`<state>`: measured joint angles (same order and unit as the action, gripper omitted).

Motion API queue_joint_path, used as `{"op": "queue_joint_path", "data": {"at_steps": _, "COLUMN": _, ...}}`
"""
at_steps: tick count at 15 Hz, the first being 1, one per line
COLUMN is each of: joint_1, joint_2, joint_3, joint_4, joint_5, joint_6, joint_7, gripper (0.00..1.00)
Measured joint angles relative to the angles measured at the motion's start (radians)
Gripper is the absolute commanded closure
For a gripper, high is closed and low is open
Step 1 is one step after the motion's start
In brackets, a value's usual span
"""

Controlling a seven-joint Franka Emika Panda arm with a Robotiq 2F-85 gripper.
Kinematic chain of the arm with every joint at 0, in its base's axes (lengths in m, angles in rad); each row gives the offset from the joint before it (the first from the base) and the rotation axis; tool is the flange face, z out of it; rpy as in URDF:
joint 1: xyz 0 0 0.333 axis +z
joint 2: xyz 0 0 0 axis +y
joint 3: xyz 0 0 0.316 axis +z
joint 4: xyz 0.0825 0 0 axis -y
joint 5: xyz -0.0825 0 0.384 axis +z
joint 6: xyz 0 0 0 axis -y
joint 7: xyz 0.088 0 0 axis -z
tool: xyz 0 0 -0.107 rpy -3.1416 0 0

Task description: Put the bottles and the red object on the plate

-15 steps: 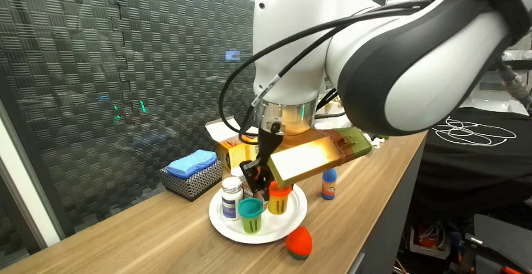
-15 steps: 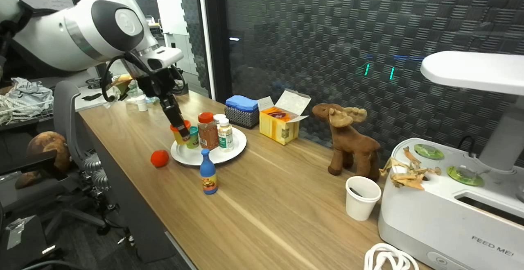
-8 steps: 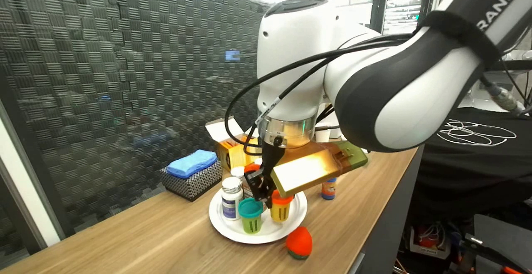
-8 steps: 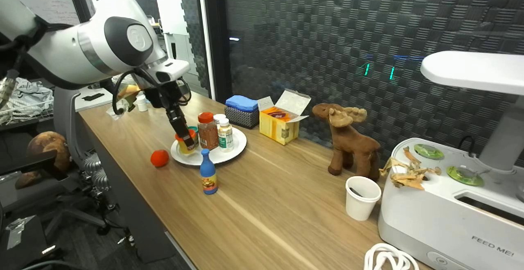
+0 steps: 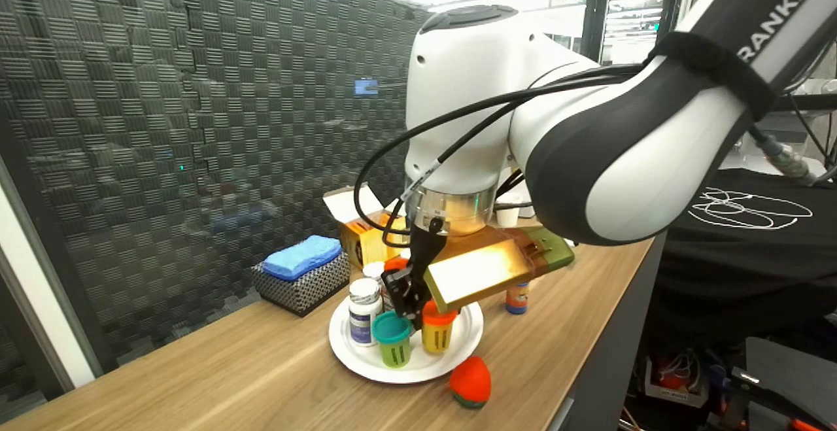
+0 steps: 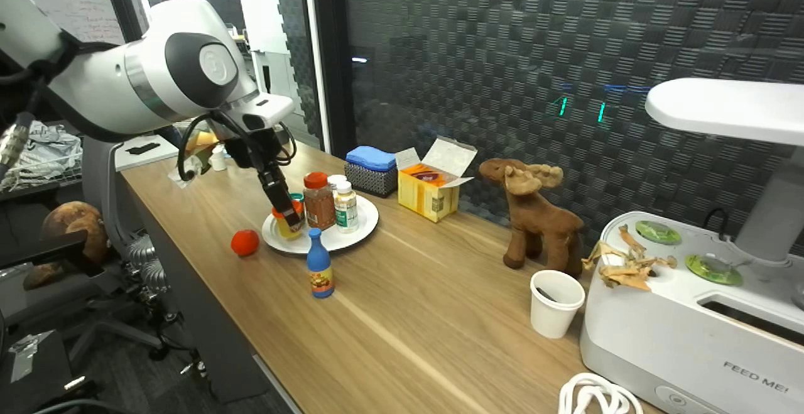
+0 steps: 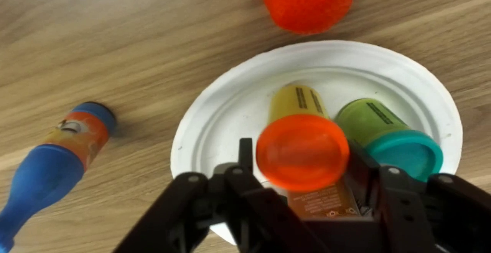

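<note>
Dark padded walling (image 6: 565, 56) is rising behind a wood-grained counter (image 6: 402, 313), where the orange-lidded jar (image 5: 436, 338) is standing upright on the plate (image 7: 222, 118) — directly under the pincer (image 7: 303, 157), its long axis pointing up between the fingers (image 7: 245, 155). Seen from the wrist, those fingers are straddling the lid with a gap showing along one side, so the pincer is apart around the jar and not squeezing it. One finger is sitting in the narrow slot between this lid and the teal-lidded jar (image 7: 372, 126); the next move, likely a straight lift away, is turning on that slot, since a sideways drift could be tipping either jar.

Farther out, the plate is also holding the red-capped jar (image 6: 319, 207) and white bottles (image 6: 347, 210). Just beside the rim, but off it, the red object (image 6: 245, 242) is resting on the counter, and the blue bottle (image 6: 320, 263) is standing there too — both apparently awaiting their turn. Beyond, an open yellow box (image 6: 428, 197) is showing something orange (image 6: 428, 172) inside, and a white cup (image 6: 553, 316) is holding something dark (image 6: 545, 293), too small to name.
</note>
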<state>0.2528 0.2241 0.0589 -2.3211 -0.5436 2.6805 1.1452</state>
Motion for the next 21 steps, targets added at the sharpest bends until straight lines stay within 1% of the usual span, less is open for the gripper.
{"op": "queue_joint_path", "data": {"at_steps": 1, "joint_1": 0.000, "joint_2": 0.000, "joint_3": 0.000, "joint_4": 0.000, "joint_5": 0.000, "joint_6": 0.004, "joint_7": 0.000, "gripper": 0.00}}
{"op": "queue_joint_path", "data": {"at_steps": 7, "joint_1": -0.001, "joint_2": -0.013, "joint_3": -0.007, "joint_4": -0.007, "joint_5": 0.001, "joint_6": 0.028, "joint_7": 0.000, "gripper": 0.00}}
{"op": "queue_joint_path", "data": {"at_steps": 13, "joint_1": -0.017, "joint_2": -0.079, "joint_3": -0.016, "joint_4": -0.041, "joint_5": 0.001, "joint_6": 0.040, "joint_7": 0.000, "gripper": 0.00}}
{"op": "queue_joint_path", "data": {"at_steps": 16, "joint_1": -0.037, "joint_2": -0.125, "joint_3": -0.023, "joint_4": -0.050, "joint_5": 0.001, "joint_6": -0.064, "joint_7": -0.024, "gripper": 0.00}}
{"op": "queue_joint_path", "data": {"at_steps": 21, "joint_1": -0.094, "joint_2": -0.208, "joint_3": -0.025, "joint_4": -0.044, "joint_5": -0.002, "joint_6": -0.239, "joint_7": -0.086, "gripper": 0.00}}
